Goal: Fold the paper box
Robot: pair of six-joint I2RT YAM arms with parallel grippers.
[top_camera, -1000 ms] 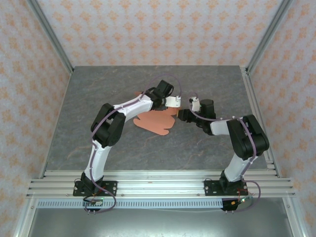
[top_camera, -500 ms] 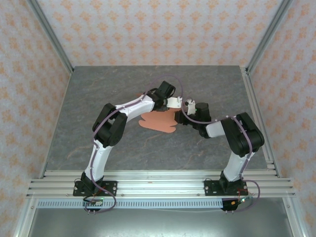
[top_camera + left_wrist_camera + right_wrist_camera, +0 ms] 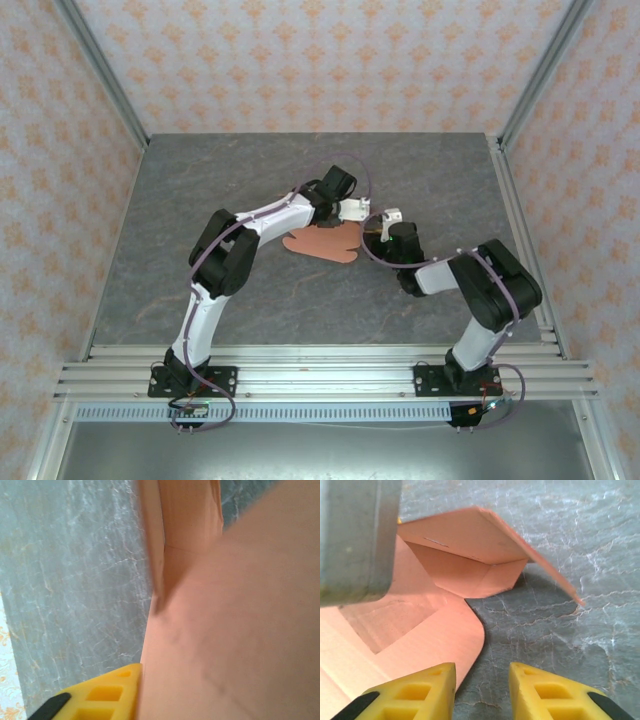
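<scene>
The paper box (image 3: 322,243) is a salmon-orange die-cut sheet lying partly flat at the table's middle, with one side raised. My left gripper (image 3: 352,210) is at its far right edge. In the left wrist view one yellow finger (image 3: 107,695) presses against a big cardboard panel (image 3: 235,630), which hides the other finger. My right gripper (image 3: 384,226) stands just right of the sheet, open. Between its fingers (image 3: 482,672) there is bare table, and a rounded flap (image 3: 445,635) lies beside its left finger. A lifted panel (image 3: 470,535) arches over a folded flap.
The grey marble table (image 3: 220,190) is ringed by aluminium rails (image 3: 320,360) and patterned walls. The grey body of the left gripper (image 3: 355,540) hangs at the upper left of the right wrist view, close above the sheet.
The right wrist has turned, its fingers staying almost in place beside the sheet. The sheet has shifted slightly away and looks more gathered. Both pairs of jaws have narrowed.
</scene>
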